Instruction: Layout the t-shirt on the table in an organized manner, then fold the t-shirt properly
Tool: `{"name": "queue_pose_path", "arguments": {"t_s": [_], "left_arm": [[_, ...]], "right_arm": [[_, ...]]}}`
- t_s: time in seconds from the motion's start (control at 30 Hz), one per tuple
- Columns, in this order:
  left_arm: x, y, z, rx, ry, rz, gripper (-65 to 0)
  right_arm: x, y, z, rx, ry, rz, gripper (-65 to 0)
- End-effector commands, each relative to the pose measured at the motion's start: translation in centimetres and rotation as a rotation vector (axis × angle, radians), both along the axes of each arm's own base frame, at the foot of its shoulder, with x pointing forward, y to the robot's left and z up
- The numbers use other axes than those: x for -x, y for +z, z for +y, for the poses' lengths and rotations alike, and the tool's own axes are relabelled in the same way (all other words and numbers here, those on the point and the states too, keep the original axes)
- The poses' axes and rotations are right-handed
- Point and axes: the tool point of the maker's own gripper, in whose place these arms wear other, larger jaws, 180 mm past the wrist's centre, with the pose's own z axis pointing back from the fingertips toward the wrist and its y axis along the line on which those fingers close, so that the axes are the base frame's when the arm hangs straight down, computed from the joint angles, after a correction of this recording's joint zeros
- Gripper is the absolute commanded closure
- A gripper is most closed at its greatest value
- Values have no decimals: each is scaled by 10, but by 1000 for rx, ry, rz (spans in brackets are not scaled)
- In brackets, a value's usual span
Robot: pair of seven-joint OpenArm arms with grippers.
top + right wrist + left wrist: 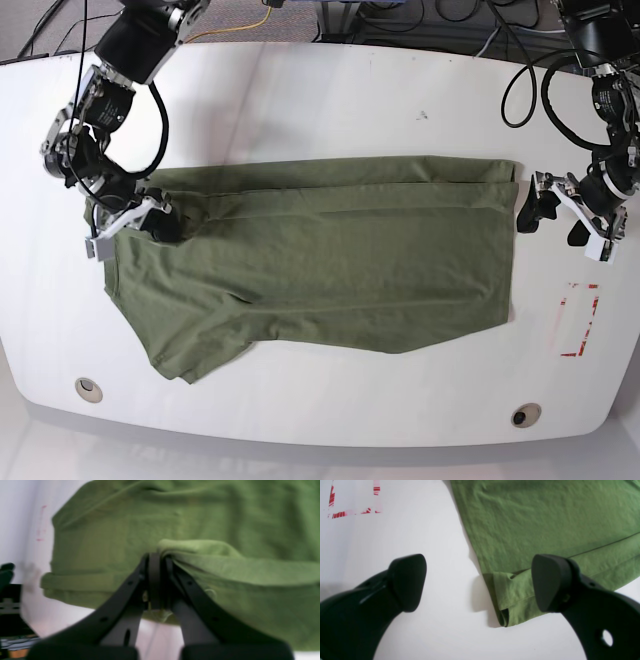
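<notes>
The olive-green t-shirt (330, 260) lies spread lengthwise across the white table (330, 90), its far long edge folded over on itself. In the base view my right gripper (165, 222) is at the shirt's left end. The right wrist view shows that gripper (157, 560) shut on a raised fold of the t-shirt (120, 532). My left gripper (552, 220) stands open just off the shirt's right edge. In the left wrist view its fingers (407, 582) straddle bare table and the t-shirt's (545, 517) folded hem corner, with nothing gripped.
A red dashed rectangle (580, 320) marks the table's right side, also visible as a red mark (352, 502) in the left wrist view. Two round grommet holes (88, 388) (524, 414) sit near the front edge. Cables (520, 90) run along the back.
</notes>
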Motion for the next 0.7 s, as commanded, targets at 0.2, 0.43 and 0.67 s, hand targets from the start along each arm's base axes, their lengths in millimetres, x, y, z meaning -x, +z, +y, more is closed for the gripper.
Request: {"name": "queue_pose_path", "arguments": {"t_s": [0.2, 0.43, 0.67], "left_arm": [[-8, 17, 2, -6, -9, -55, -650], [-7, 16, 2, -4, -8, -53, -650], [-7, 16, 2, -4, -7, -52, -650]], "right_arm": [[-35, 12, -1, -74, -22, -55, -3], [-53, 23, 1, -105, -22, -80, -217], [-61, 29, 1, -112, -25, -95, -636]]}}
